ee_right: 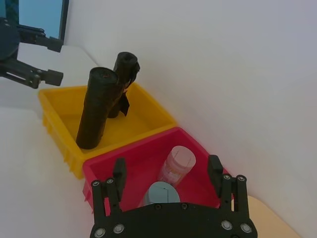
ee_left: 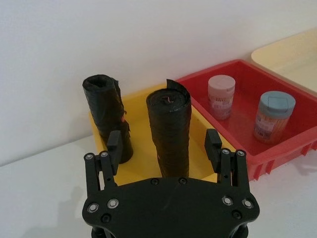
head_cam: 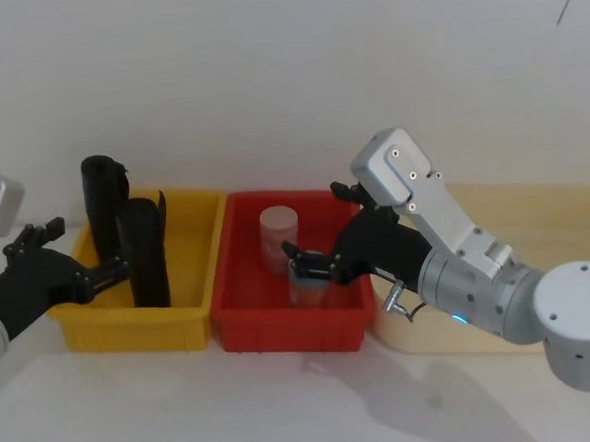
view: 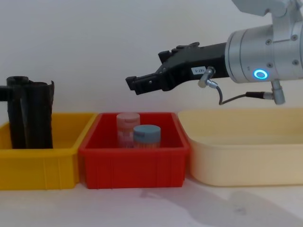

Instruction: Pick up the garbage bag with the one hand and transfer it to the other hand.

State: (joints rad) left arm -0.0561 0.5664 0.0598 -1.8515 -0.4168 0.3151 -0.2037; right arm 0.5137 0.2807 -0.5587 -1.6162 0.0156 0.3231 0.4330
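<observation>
The garbage bag [head_cam: 145, 255], a black rolled cylinder, stands nearly upright in the near part of the yellow bin [head_cam: 196, 317], at the left end of the white bench [head_cam: 136, 411]. A second black roll [head_cam: 101, 201] stands just behind it in the same bin, close against it.

The left end effector [ee_left: 164, 145] is level with the bag's upper half at the bin's left side. Its fingers are spread wide, and in the left wrist view the bag shows between them. Whether either finger touches the plastic cannot be told.

A red bin [head_cam: 281, 327] sits directly beside the yellow one, holding a pink-lidded jar [head_cam: 279, 237] and a blue-lidded jar [view: 146, 135]. The right end effector [view: 137, 84], on the arm with the blue ring light, hangs over this red bin well above the jars, its fingers apart and holding nothing. A cream tray [view: 241, 156] lies to the right of the red bin.
</observation>
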